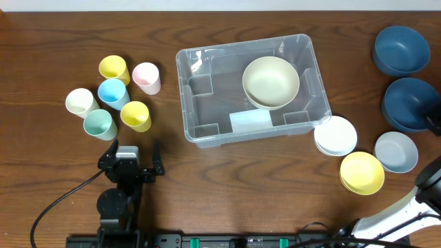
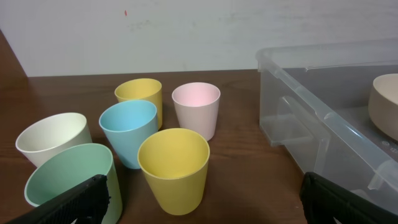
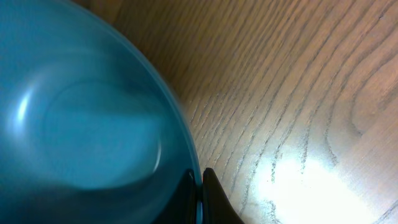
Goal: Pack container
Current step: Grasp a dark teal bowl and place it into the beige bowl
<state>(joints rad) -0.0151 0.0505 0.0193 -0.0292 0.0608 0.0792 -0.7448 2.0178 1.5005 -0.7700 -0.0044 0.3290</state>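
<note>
The clear rectangular container [image 1: 189, 89] stands mid-table with a cream bowl [image 1: 271, 81] inside at its right and a white label [image 1: 250, 122] on its bottom. In the left wrist view the container's wall [image 2: 323, 93] is at the right. My right gripper [image 3: 200, 186] is shut on the rim of a dark blue bowl [image 3: 81, 124]. Overhead, this bowl [image 1: 406, 103] sits at the far right, with the gripper [image 1: 435, 124] at the frame edge. My left gripper [image 1: 131, 162] is open and empty, just in front of the cups [image 2: 202, 199].
Several cups stand left of the container: yellow [image 2: 173, 168], green [image 2: 68, 180], blue [image 2: 129, 130], pink [image 2: 196, 109], a second yellow [image 2: 138, 96], white [image 2: 53, 137]. At the right are another dark blue bowl [image 1: 401, 48], white plates [image 1: 335, 135], a yellow bowl [image 1: 362, 172] and a grey bowl [image 1: 396, 151].
</note>
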